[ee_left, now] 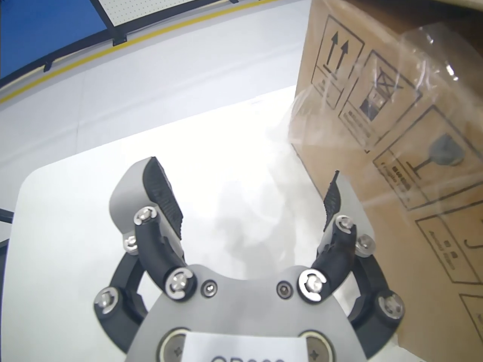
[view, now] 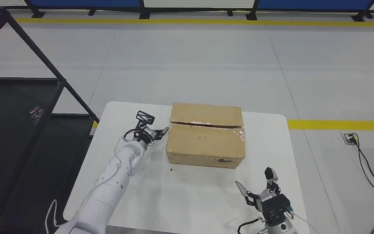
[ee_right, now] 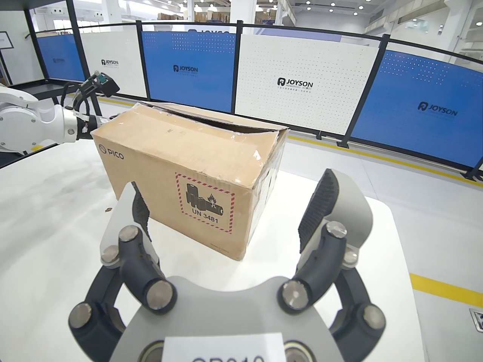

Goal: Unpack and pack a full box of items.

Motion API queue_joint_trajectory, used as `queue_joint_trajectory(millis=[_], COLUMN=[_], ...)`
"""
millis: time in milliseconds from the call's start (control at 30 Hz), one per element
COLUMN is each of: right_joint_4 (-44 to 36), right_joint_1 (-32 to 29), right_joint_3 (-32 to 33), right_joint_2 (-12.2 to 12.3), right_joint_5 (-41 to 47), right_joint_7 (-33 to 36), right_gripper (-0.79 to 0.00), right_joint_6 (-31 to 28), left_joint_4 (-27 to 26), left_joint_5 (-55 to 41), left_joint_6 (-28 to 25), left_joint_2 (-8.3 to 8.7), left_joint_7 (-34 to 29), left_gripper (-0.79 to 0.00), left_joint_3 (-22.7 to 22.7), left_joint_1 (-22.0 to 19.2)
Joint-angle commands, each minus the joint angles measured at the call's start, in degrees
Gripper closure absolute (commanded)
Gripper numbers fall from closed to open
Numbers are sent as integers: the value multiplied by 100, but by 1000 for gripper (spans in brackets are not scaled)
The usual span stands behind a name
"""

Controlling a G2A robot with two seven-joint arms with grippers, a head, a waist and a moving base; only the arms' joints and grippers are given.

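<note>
On a white table (view: 146,187), a brown cardboard box (view: 205,136) sits close to the far edge. Its two top flaps (ee_right: 211,122) are folded down, with a dark gap along the seam between them. Crinkled clear tape (ee_left: 426,58) clings to the box's end wall and hangs loose at its edges. Whether any tape holds the flaps shut is hard to tell from these angles.

The left gripper (view: 153,124) hovers just beside the box's left end. Its jaws are spread wide and empty, and one fingertip is very near the cardboard wall. The right gripper (view: 254,180) is at the near right of the table, well apart from the box, also spread wide and holding nothing. A tiny dark speck (view: 170,170) lies on the table in front of the box.

Unpacking looks not yet begun. The main risk is a sideways nudge: if the left fingertip meets the wall instead of a flap, the box could slide or turn, and it has little table behind it. The loose tape could also snag a ridged pad and drag the box. A one-sided lift on a flap might tip the box rather than open it.
</note>
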Motion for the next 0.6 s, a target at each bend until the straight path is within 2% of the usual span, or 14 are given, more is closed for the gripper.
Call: queue_joint_trajectory(millis=[0,300,567], right_joint_4=[-47,-109,-100], right_joint_1=[-44,-103,-42], right_joint_3=[15,50,30], right_joint_2=[2,7,4], right_joint_5=[-12,-12,-1], right_joint_7=[0,29,58], right_gripper=[-785,-785,-785], right_joint_6=[23,44,51], left_joint_4=[165,660,929], left_joint_5=[-39,-292,-690], left_joint_6=[70,423,691], left_joint_2=[-79,-335,-409], left_joint_7=[107,508,994], left_gripper=[-785,-785,-785], left_joint_3=[72,176,8], left_joint_1=[-93,-382,-519])
